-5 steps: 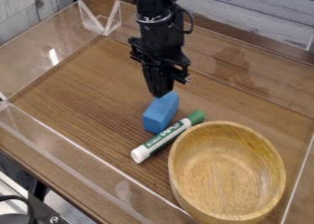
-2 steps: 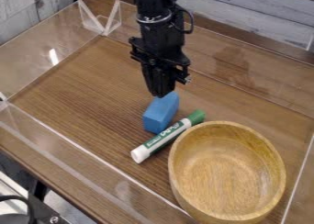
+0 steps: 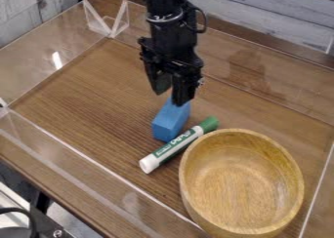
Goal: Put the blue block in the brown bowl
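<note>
The blue block [image 3: 170,123] rests on the wooden table, its lower end touching a white-and-green marker pen [image 3: 177,147]. My black gripper [image 3: 171,94] points straight down directly over the block, and its two fingers are spread apart with nothing between them. The fingertips [image 3: 187,94] end just above the block's top. The brown bowl [image 3: 190,172] stands empty at the front right, close to the pen's right side.
Low clear plastic walls [image 3: 53,149] fence the table along the front left and the back. A clear angled stand [image 3: 104,22] sits at the back left. Bare wood lies to the left of the block.
The gripper's fingers, pressed together before, have spread apart. The hand has stayed in the same place above the block, and the block, pen and bowl have not moved.
</note>
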Tool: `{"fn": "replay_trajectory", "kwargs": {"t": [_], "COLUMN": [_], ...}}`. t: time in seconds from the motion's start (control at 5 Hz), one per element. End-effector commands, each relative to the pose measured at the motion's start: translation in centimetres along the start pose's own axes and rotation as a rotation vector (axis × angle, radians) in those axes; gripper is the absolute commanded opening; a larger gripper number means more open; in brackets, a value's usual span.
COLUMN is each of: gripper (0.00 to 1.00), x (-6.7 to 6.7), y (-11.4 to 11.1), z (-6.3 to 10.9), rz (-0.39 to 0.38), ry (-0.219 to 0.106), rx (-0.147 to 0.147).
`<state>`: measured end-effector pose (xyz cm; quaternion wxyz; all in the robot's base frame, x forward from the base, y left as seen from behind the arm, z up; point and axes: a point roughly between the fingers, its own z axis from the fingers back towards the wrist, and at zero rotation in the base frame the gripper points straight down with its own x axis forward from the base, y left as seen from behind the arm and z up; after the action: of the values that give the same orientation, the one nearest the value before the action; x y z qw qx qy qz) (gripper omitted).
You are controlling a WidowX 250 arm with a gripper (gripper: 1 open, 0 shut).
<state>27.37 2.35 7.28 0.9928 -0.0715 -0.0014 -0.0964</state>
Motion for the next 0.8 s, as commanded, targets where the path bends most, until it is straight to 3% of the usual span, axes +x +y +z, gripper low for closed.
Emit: {"fn": "replay_trajectory", "kwargs": {"t": [0.0,0.2,0.4,0.6], "gripper": [0.00,1.00,1.00,0.00], "x": [1.03,1.04,1.05,1.04], "y": [0.04,0.04,0.03,0.06], "z": [1.82,1.93,2.06,2.12], "rz": [-0.020,-0.016,-0.012,-0.015], "ry": [-0.067,-0.069,-0.071,-0.073], "rx": [0.025,0.025,0.024,0.025]}}
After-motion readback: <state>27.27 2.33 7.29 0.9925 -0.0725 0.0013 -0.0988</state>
